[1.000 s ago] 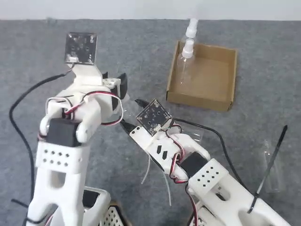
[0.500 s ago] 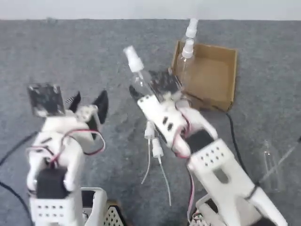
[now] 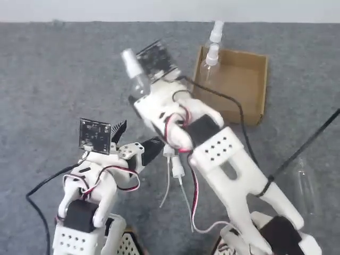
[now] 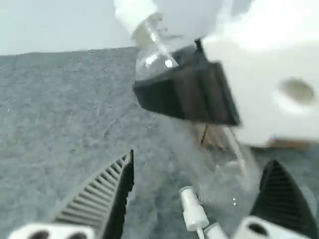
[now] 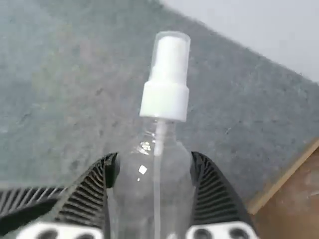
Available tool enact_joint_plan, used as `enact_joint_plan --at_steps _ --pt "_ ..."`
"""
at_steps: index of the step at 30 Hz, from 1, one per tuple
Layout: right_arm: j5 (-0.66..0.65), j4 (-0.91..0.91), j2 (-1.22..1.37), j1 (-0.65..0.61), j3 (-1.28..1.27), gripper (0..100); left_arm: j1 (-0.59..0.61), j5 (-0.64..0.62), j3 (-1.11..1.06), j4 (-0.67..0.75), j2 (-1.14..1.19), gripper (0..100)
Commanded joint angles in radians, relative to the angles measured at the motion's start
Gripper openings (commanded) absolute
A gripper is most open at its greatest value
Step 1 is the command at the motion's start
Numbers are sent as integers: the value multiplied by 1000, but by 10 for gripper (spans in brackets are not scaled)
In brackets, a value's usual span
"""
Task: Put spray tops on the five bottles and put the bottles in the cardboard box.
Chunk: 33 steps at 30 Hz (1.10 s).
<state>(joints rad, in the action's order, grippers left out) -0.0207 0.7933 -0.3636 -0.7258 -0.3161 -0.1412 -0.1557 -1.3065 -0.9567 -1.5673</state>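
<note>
Left gripper (image 3: 135,139): open and empty, well above the grey felt-covered counter (image 3: 53,79), left of its centre, jaws spread towards the loose tops.
Held bottle: clear plastic bottle with a white spray top (image 3: 137,84), top fitted, raised off the counter and tilted, between mid-counter and the box.
Right gripper (image 5: 152,184): closed on that bottle's body, one jaw on each side.
Loose tops: two white spray tops with long dip tubes (image 3: 177,169) lying together on the counter near the left gripper.
Box: shallow brown cardboard box (image 3: 226,114) towards the far right corner.
Boxed bottles: two capped clear bottles (image 3: 210,71) upright at the box's far left corner.
Spare bottle: a clear bottle (image 3: 305,183) lying at the right edge, apparently uncapped.
Progress: judged two of five boxed, a third capped and awaiting placement, two tops unfitted.
</note>
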Motion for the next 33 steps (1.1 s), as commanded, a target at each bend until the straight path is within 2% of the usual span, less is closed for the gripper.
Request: enact_joint_plan --at_steps 1,14,20,29,33 --pt "14 62 -136 -27 49 6 -5 9 7 40 -15 375" --pt "11 70 -285 1 -61 6 -5 9 7 34 -15 375" --pt "11 131 -337 28 -60 6 -5 11 7 34 -15 375" --pt "11 130 -308 30 -48 6 -5 11 7 20 -23 375" --pt "2 137 -263 110 32 6 -5 8 7 20 -23 375"
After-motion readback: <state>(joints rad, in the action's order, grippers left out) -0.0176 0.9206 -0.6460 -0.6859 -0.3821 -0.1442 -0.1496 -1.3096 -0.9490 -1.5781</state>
